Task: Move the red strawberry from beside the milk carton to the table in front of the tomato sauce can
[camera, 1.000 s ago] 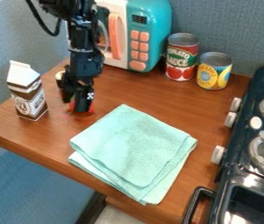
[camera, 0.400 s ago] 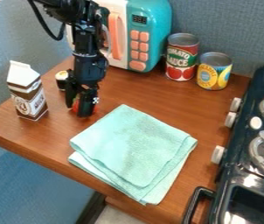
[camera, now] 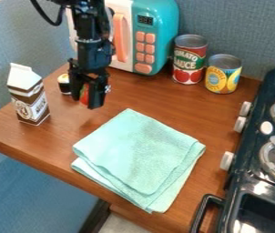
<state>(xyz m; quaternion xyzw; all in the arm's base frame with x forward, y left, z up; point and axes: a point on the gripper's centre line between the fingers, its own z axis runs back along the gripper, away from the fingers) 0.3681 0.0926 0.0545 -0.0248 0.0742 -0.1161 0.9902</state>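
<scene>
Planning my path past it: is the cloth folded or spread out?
Folded. The light green cloth lies flat on the table, with stacked layers showing along its near edges.

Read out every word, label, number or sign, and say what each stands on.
"TOMATO SAUCE": red can.
Yellow can: lettering too blurred to read.
Brown-and-white carton: lettering too small to read.
Toy microwave: display digits too small to read surely.

Folded cloth lies on wooden table.
</scene>
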